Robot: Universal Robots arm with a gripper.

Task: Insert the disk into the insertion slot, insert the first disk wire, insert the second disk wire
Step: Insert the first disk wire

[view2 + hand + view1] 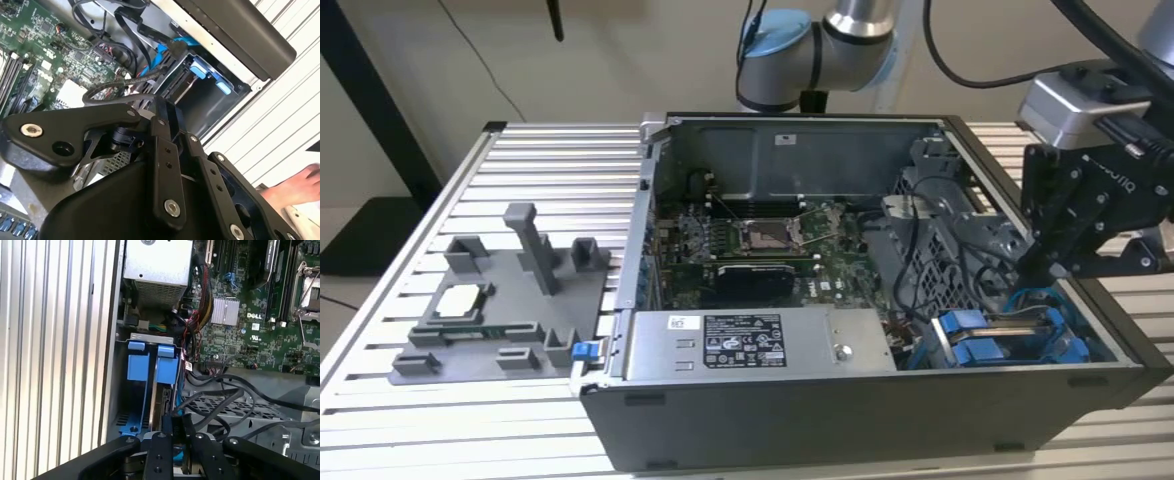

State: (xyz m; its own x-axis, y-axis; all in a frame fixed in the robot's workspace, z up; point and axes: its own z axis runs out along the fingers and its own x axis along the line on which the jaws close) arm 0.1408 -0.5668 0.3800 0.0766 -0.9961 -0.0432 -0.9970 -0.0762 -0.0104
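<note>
2 blue-tabbed carriers sit side by side in a grey metal drive cage, at the corner of the open black PC case.

- The disk, a flat silver drive in a bright blue plastic frame, shows edge-on in the first wrist view. It is seated inside the insertion slot, a rectangular bay of grey perforated metal w/ blue guides.
- Other blue-tabbed carrier is just beside the disk, on the side nearer the case wall. The two tabs are about level.
- Black multi-link gripper reaches down into the case at the exterior view's right, over the cage end away from the tabs.
- Fingers are drawn close together. Can't tell if anything is pinched between them.
- Black cables loop just beside the gripper, between the cage and the green motherboard. Can't tell if any is plugged into the disk.
- Case stands on a silver slatted aluminium table.
- Grey plastic fixture tray is well apart, at the exterior view's left.
- Second wrist view: a person's hand is outside the case, over the slats.
</note>
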